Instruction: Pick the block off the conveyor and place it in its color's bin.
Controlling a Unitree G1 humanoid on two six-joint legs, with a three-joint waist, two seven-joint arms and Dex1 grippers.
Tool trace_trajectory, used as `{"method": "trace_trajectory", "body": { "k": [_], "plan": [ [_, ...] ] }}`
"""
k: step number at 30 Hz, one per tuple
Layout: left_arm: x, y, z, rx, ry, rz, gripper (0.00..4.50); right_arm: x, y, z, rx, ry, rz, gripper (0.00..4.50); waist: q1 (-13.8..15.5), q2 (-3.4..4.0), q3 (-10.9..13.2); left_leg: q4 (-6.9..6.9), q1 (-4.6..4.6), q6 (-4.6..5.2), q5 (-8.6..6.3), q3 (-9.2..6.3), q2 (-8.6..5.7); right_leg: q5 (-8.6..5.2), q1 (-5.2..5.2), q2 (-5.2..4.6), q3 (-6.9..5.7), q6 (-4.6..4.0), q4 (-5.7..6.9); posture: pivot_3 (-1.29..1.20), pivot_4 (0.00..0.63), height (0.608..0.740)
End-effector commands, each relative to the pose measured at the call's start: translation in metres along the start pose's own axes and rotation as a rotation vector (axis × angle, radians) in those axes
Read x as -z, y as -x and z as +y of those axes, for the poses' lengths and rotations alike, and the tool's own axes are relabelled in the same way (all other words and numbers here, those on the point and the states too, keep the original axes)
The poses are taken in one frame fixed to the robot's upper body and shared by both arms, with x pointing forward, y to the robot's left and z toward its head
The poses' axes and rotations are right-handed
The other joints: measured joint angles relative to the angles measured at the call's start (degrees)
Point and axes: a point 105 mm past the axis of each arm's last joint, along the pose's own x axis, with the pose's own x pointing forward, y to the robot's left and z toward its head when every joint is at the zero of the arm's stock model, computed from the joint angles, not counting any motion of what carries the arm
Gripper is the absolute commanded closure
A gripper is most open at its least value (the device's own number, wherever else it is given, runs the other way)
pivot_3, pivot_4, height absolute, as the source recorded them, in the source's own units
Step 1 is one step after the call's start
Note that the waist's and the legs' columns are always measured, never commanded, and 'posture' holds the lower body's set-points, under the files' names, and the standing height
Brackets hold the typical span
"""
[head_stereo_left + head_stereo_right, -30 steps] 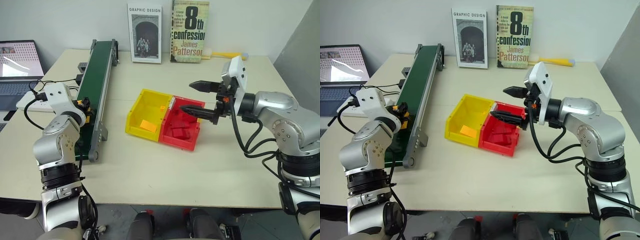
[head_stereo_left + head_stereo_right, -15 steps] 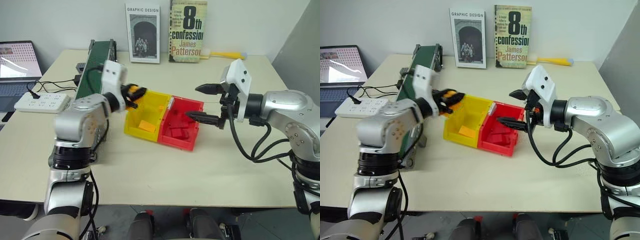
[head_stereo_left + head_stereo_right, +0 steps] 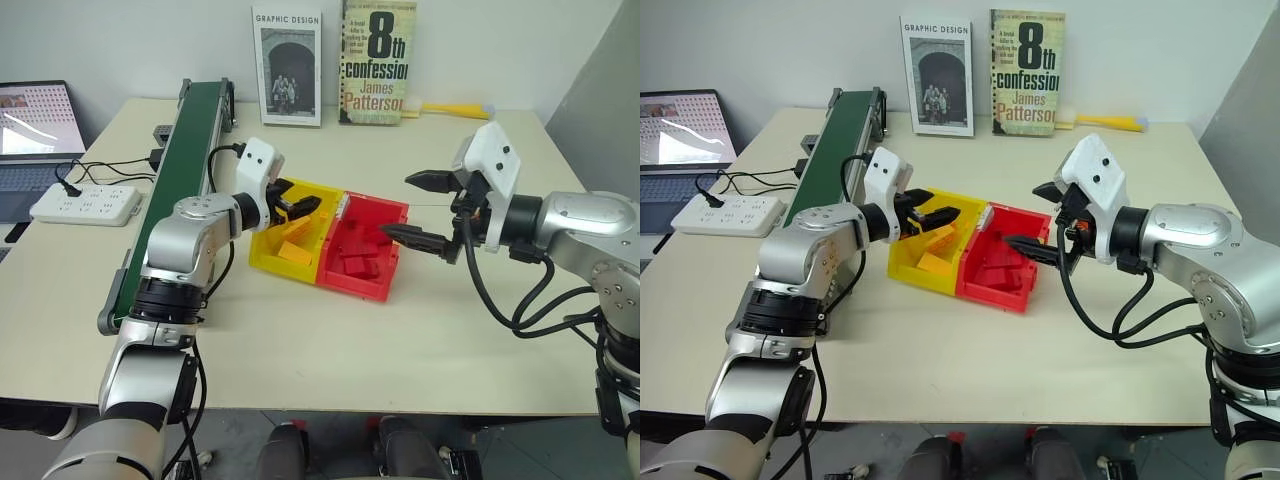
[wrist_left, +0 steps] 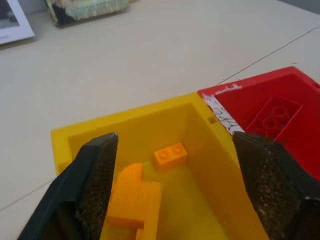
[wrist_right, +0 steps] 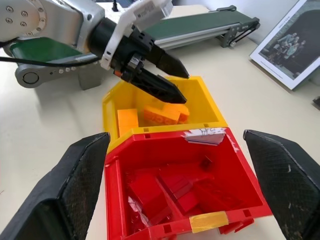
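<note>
My left gripper (image 3: 312, 208) stands open over the yellow bin (image 3: 279, 266), its fingers reaching in past the left rim. The orange-yellow block (image 3: 297, 229) lies tilted inside the bin just below the fingertips, free of them; it also shows in the left wrist view (image 4: 132, 197) and the right wrist view (image 5: 162, 116). A flatter orange slab (image 3: 292, 253) lies beside it, and a small orange piece (image 4: 170, 154) sits by the far wall. The green conveyor (image 3: 180, 160) runs along the left. My right gripper (image 3: 397, 205) is open and empty at the right side of the red bin (image 3: 366, 286).
The red bin is joined to the yellow one and holds several red blocks (image 5: 170, 187). Two books (image 3: 375, 60) stand at the table's back, with a yellow-handled tool (image 3: 455, 108) beside them. A power strip (image 3: 80, 203) with cables and a laptop (image 3: 35, 120) sit left of the conveyor.
My left gripper swung right from the conveyor to over the yellow bin with the block in it, then opened; the block now lies in the bin. The right gripper has hardly moved.
</note>
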Motion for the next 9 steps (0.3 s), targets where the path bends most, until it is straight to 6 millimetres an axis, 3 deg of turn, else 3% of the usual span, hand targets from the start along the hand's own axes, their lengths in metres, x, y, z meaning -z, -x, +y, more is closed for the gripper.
{"method": "trace_trajectory", "body": {
  "k": [1,5,9],
  "plan": [
    [-0.021,0.043,0.017,0.06,-0.172,0.02,0.04,0.006,0.013,-0.014,0.034,0.033,0.019,0.0,-0.37,0.02,0.03,-0.04,0.0,0.0,0.0,0.0,0.01,0.0,-0.03,0.05,0.01,0.0,-0.01,0.0,0.15,0.74],
    [-0.022,0.083,0.031,0.087,-0.287,0.105,0.04,0.023,0.019,-0.019,-0.014,0.039,0.075,0.0,-0.2,0.13,0.1,-0.05,0.02,0.01,0.0,0.02,0.02,-0.01,-0.03,0.05,-0.01,-0.02,0.0,0.0,0.15,0.74],
    [-0.017,0.105,0.035,0.102,-0.309,0.151,0.04,0.032,0.019,-0.026,-0.028,0.04,0.087,0.0,-0.02,0.15,0.11,-0.01,0.02,0.02,-0.01,0.07,0.02,-0.01,-0.01,0.05,0.0,-0.02,-0.02,0.0,0.15,0.74]
  ]
}}
